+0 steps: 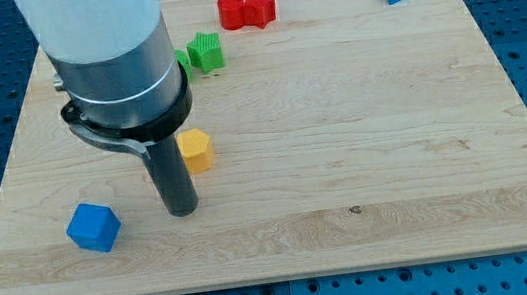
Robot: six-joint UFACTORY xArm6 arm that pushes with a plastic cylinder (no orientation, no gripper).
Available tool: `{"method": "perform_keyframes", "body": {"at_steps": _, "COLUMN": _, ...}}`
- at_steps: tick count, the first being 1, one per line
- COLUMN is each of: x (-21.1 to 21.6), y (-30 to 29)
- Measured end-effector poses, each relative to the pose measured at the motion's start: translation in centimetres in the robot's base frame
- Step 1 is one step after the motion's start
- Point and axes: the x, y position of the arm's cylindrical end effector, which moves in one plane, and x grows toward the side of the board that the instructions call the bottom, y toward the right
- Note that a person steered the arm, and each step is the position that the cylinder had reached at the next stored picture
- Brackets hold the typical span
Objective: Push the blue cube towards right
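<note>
White arm (93, 27) — grey collar, dark rod.

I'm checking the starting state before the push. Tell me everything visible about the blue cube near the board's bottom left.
The solid blue cube looks like smooth matte plastic or painted wood, with a lighter top face and darker side faces. It sits flat on the light wooden board, turned so a corner faces the view's bottom, near the board's bottom-left corner. Nothing touches it: my tip rests on the board just to its right, with a clear gap between them. It looks intact and unmarked.
</note>
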Motion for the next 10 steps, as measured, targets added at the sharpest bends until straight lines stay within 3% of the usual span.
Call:
{"method": "perform_keyframes", "body": {"at_steps": 4, "x": -0.7, "y": -6.5}}
{"method": "perform_keyframes", "body": {"at_steps": 6, "x": -3.5, "y": -11.6}}
{"method": "perform_keyframes", "body": {"at_steps": 10, "x": 3.0, "y": -12.4}}
